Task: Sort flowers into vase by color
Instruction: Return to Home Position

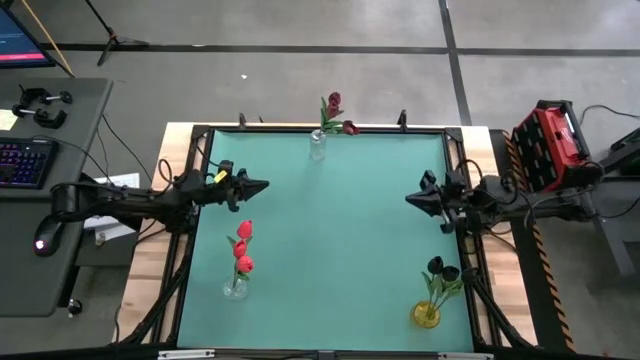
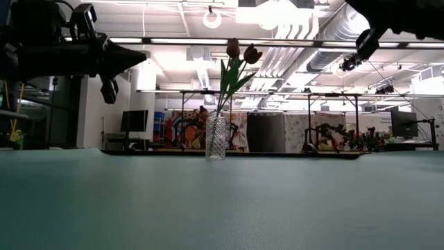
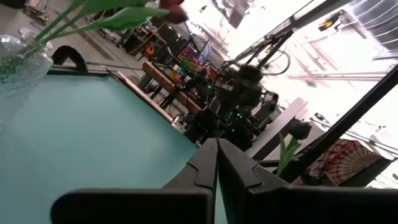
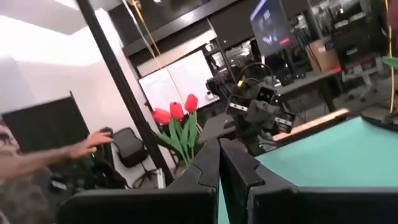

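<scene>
Three vases of flowers stand on the teal table. A clear vase [image 1: 317,146] at the far edge holds dark maroon flowers [image 1: 335,108], shown upright in the low view [image 2: 238,50]. A clear vase [image 1: 236,288] near the left front holds red flowers [image 1: 243,248]. A yellow vase [image 1: 426,315] at the right front holds near-black flowers [image 1: 441,270]. My left gripper [image 1: 262,186] hangs shut and holding nothing over the table's left side. My right gripper [image 1: 410,199] hangs shut and holding nothing over the right side. The two point toward each other, above the table.
A black frame rims the table [image 1: 330,240]. A red case [image 1: 548,145] sits beyond the right edge, a desk with a keyboard [image 1: 25,163] beyond the left. A person's arm [image 4: 43,158] shows in the room beyond the table. Bare teal mat lies between the vases.
</scene>
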Controlling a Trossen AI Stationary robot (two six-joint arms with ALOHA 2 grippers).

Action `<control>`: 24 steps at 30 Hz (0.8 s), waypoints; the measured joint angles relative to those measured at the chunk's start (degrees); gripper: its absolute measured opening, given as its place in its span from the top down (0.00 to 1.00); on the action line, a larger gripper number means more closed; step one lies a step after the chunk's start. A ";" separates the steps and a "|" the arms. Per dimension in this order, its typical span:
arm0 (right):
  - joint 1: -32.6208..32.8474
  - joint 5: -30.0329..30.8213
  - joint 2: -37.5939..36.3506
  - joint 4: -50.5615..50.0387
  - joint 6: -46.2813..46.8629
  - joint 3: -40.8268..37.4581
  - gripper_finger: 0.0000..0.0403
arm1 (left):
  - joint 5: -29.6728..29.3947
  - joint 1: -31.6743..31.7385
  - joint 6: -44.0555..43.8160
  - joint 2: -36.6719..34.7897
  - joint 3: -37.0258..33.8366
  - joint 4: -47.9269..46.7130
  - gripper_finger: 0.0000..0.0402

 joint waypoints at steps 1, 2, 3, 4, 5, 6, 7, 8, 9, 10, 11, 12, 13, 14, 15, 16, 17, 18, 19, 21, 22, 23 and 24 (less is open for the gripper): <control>0.00 -0.15 -0.12 1.02 -1.21 -1.03 1.00 | 0.00 -0.04 0.04 -1.62 0.06 -1.46 1.00; 0.00 -0.29 -0.27 1.58 -2.20 -1.89 1.00 | -0.01 -0.15 0.05 -3.58 0.05 -3.62 1.00; 0.00 -0.29 -0.33 1.82 -2.60 -2.62 1.00 | -0.02 -0.29 0.00 -5.70 0.03 -5.89 1.00; 0.00 -0.29 -0.33 2.25 -2.71 -3.23 1.00 | 0.00 -0.53 -0.01 -8.07 0.03 -7.84 1.00; 0.00 -0.36 -0.35 2.44 -2.85 -3.58 1.00 | 0.00 -0.75 0.03 -10.89 0.03 -9.77 1.00; 0.00 -0.67 -0.35 2.53 -3.32 -3.86 1.00 | 0.00 -0.87 0.06 -13.66 0.03 -11.66 1.00; -0.01 -1.41 -0.35 2.43 -4.17 -3.98 1.00 | 0.01 -1.03 0.01 -16.21 0.03 -13.42 1.00; -0.02 -2.31 -0.35 2.28 -4.83 -3.98 1.00 | 0.02 -1.05 0.00 -18.79 0.03 -15.35 1.00; -0.02 -3.34 -0.35 1.92 -5.73 -3.98 1.00 | 0.02 -1.05 0.04 -21.08 0.03 -16.86 1.00; -0.02 -3.77 -0.35 1.39 -6.50 -3.98 1.00 | 0.02 -1.05 0.03 -23.32 0.03 -18.15 1.00; 0.00 -4.33 -0.29 1.10 -6.66 -3.98 1.00 | 0.00 -1.05 -0.01 -25.47 0.03 -19.23 1.00; 0.00 -4.43 -0.31 0.66 -6.72 -3.98 1.00 | 0.00 -1.05 -0.01 -27.67 0.03 -19.93 1.00; -0.01 -4.60 -0.31 0.04 -6.55 -3.98 1.00 | 0.02 -1.05 0.05 -29.77 0.03 -20.15 1.00; -0.01 -4.78 -0.33 -0.84 -5.84 -3.98 1.00 | 0.00 -1.05 0.04 -31.45 0.03 -20.15 1.00; -0.01 -4.88 -0.33 -1.95 -5.17 -3.98 1.00 | 0.01 -1.05 0.00 -32.96 0.03 -20.10 1.00; 0.00 -5.02 -0.31 -3.23 -4.32 -3.98 1.00 | 0.00 -1.05 0.01 -34.34 0.06 -20.09 1.00; 0.00 -5.43 -0.26 -4.58 -3.71 -3.98 1.00 | 0.02 -1.05 0.03 -35.66 0.03 -20.24 1.00; 0.00 -5.76 -0.14 -5.71 -3.23 -3.98 1.00 | 0.02 -1.05 0.03 -36.79 0.03 -20.15 1.00; 0.00 -6.11 0.00 -6.49 -2.93 -3.98 1.00 | 0.02 -1.05 0.01 -37.77 0.03 -19.91 1.00; 0.00 -7.11 0.22 -7.37 -2.78 -3.98 1.00 | 0.00 -0.98 0.05 -39.40 0.04 -20.19 1.00; 0.00 -7.64 0.40 -7.37 -3.25 -3.98 1.00 | 0.00 -0.98 0.04 -40.22 0.03 -20.30 1.00; 0.00 -8.04 0.52 -7.37 -3.97 -3.98 1.00 | 0.00 -0.98 -0.01 -41.11 0.03 -20.29 1.00; 0.00 -8.21 0.54 -7.35 -4.46 -3.98 1.00 | 0.00 -0.98 0.01 -42.00 0.03 -20.29 1.00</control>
